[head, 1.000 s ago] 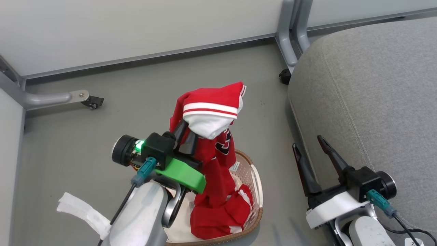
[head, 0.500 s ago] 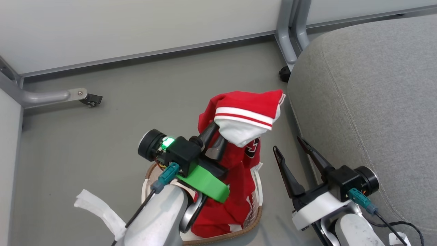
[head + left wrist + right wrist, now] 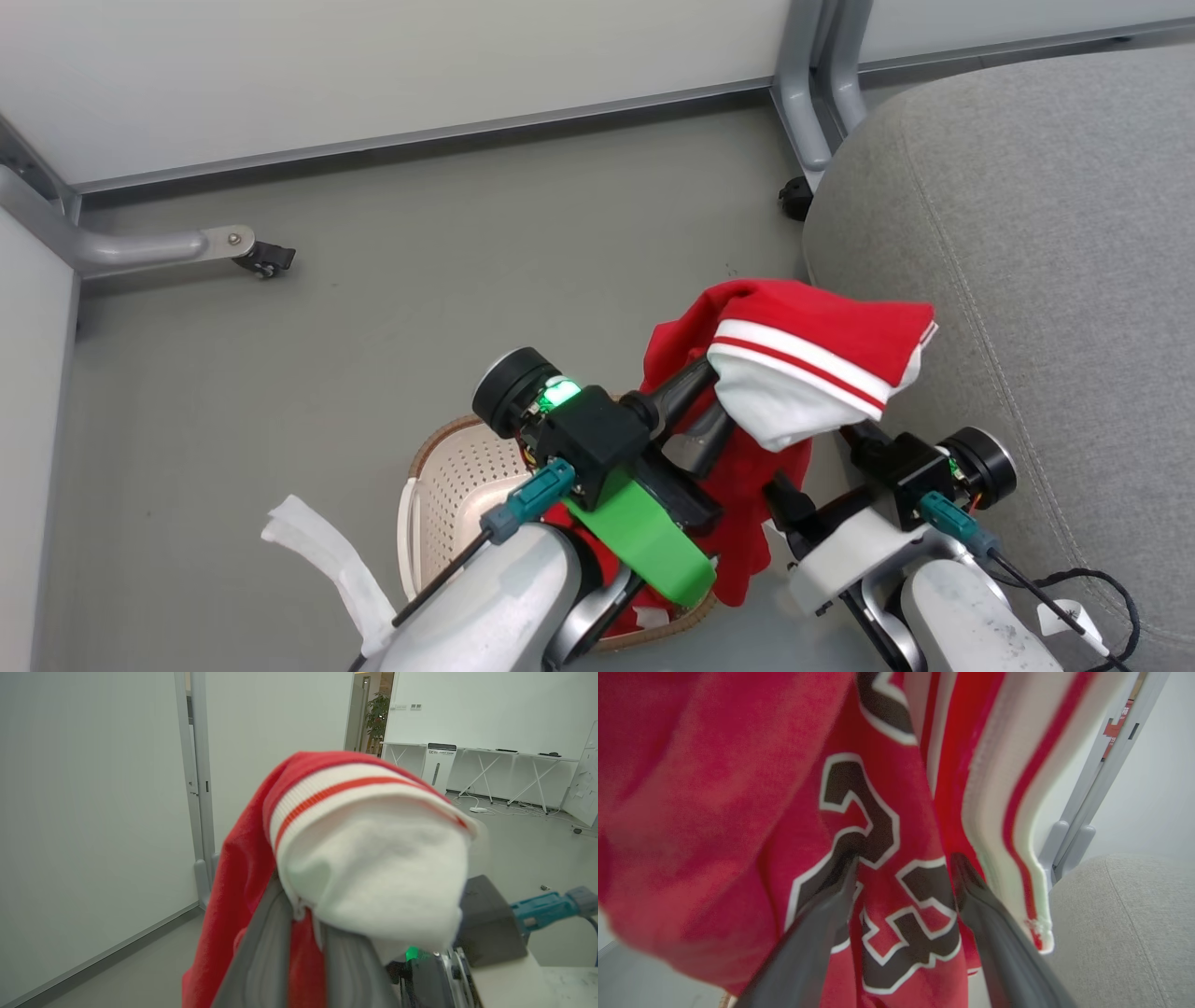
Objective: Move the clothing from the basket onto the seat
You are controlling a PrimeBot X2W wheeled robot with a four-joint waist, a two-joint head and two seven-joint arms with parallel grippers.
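Left gripper (image 3: 714,411), clamped on the clothing (image 3: 822,345), has swung across to the right gripper (image 3: 904,858). The red-and-white fold ahead of its fingers now overlaps the seat (image 3: 1046,280) edge. The hem now hangs below it by the basket (image 3: 448,485) rim. The right gripper's spread fingers, earlier apart from the cloth, now sit against the numbered fabric.

The floor (image 3: 392,299) is grey; the far wall (image 3: 373,65) is white. A black wheel (image 3: 266,259) sits left; another wheel (image 3: 794,198) sits right.
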